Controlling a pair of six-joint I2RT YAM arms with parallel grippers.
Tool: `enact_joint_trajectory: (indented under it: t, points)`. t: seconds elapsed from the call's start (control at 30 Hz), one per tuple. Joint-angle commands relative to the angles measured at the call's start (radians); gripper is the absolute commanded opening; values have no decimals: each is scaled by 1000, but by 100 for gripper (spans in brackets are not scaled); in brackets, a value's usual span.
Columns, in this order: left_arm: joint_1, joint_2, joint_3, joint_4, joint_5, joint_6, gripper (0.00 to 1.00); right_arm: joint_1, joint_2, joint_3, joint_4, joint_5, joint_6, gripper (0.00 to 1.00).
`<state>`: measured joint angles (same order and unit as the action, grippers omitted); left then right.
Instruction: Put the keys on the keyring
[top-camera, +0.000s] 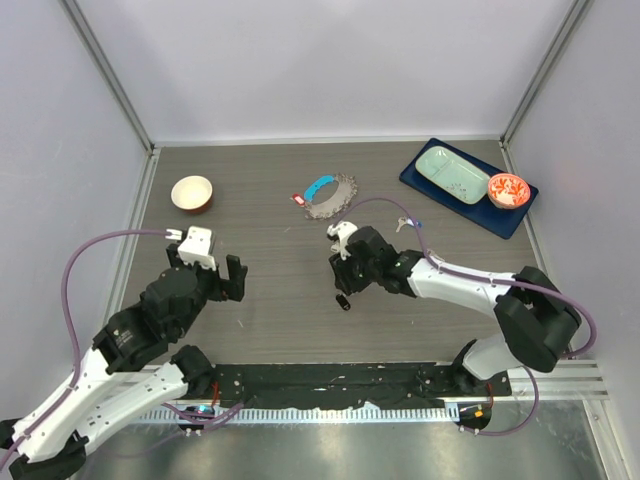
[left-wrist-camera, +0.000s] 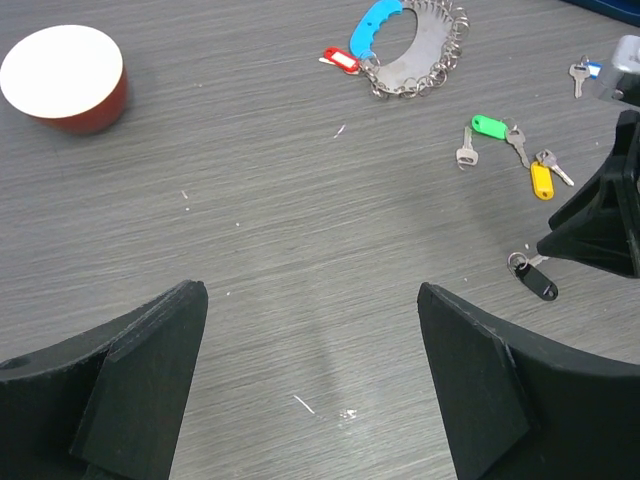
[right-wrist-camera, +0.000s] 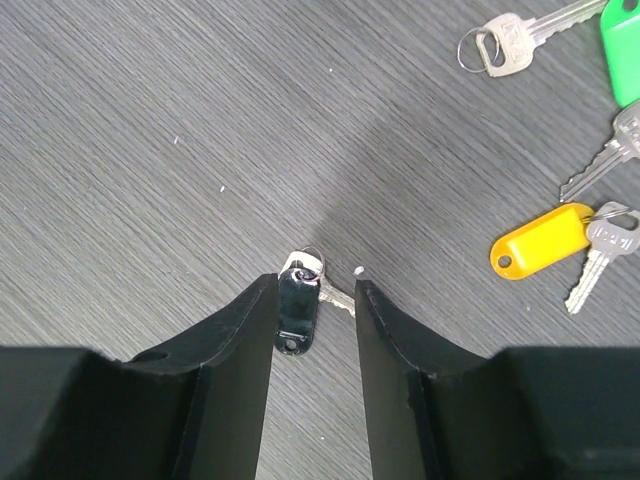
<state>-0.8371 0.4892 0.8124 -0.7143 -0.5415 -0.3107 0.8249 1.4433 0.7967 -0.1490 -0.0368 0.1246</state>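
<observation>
The keyring, a grey chain loop with a blue strap and a red tag, lies at the table's far middle. Loose keys lie on the table: green-tagged, plain silver, yellow-tagged, blue-tagged. A black-tagged key lies flat below the fingers of my right gripper. Those jaws stand apart; the tag touches neither finger. My left gripper hangs wide open over bare table, left of the keys, holding nothing.
A white bowl with a red outside stands at the far left. A dark blue tray at the far right carries a mint dish and an orange bowl. Walls close in the table's back and sides.
</observation>
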Motion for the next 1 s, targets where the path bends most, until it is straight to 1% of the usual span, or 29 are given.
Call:
enact_joint_trajectory:
  t: [0.0,0.1,0.3,0.5,0.97]
  points:
    - [29,15,-9,41,54,2,90,-58,45,73,-20,-144,55,42]
    - [49,22,-13,44,80,4,90,-99,81,105,-47,-213,64,39]
    - [102,25,-24,62,143,9,90,-125,175,180,-133,-256,40,35]
    - [139,20,-32,73,181,12,90,-133,256,228,-187,-308,26,34]
    - [207,25,-44,95,267,15,90,-138,315,237,-192,-345,7,30]
